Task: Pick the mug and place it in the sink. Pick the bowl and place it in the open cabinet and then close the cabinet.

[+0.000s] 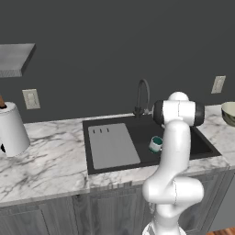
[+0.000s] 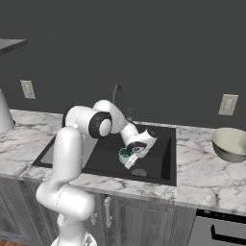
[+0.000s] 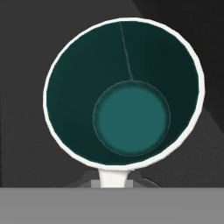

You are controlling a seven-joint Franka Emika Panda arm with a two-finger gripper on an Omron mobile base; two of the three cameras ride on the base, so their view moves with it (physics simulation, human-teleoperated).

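Marble surface ran along the dark wall; the pincer was clamped on the mug (small, light, rigid, likely slippery) by its handle, low inside the sink.

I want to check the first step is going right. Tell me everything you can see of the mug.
The mug is small, white outside and glossy teal inside, and looks empty in the hand view. It hangs over the black sink basin, near the round drain, with the shut gripper holding it by the handle. It looks tilted in the right base view. Whether it already touches the basin floor cannot be told.
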